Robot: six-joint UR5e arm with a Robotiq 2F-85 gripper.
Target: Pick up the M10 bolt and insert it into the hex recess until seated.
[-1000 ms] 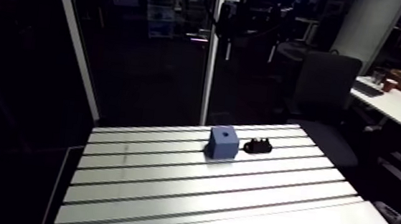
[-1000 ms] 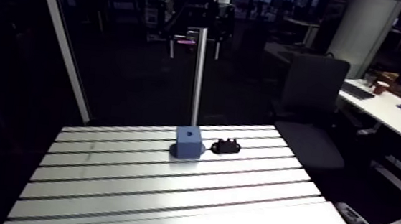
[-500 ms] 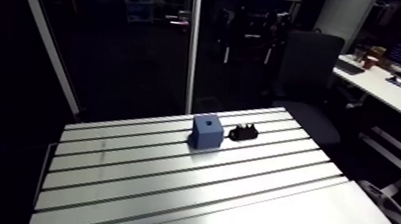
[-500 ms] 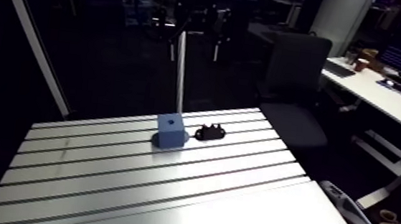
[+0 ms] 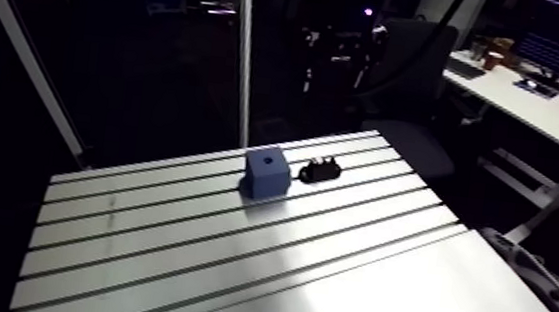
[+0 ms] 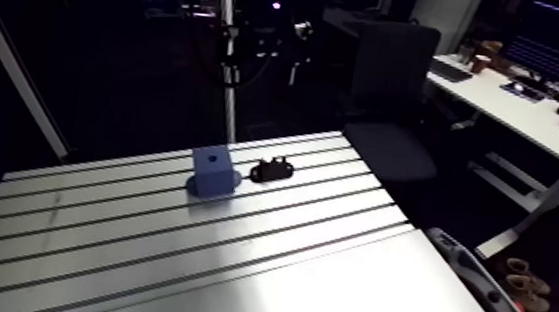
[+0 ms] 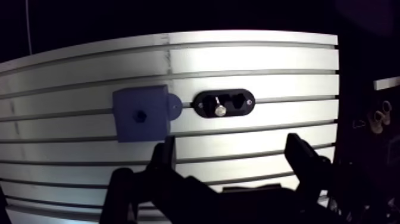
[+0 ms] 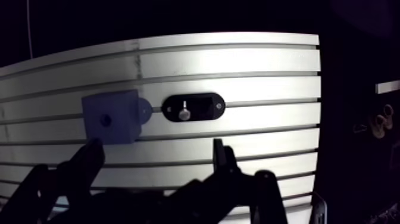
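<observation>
Spanning both views, the slotted aluminium tabletop (image 7: 268,59) is seen carrying three parts. The gripper (image 7: 229,156) is held spread wide and empty, clear of all three. A blue block (image 7: 140,113) with a small recess (image 7: 138,114) in its top is set just beside a black oval holder (image 7: 226,103), in which the M10 bolt (image 7: 219,108) is cradled, ahead of the gripper.

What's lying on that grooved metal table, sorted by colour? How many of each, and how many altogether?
Blue: 1, a block with a small hole in its top.
Black: 1, an oval holder beside the block.
Silver: 1, a bolt lying in the holder.
Total: 3
</observation>
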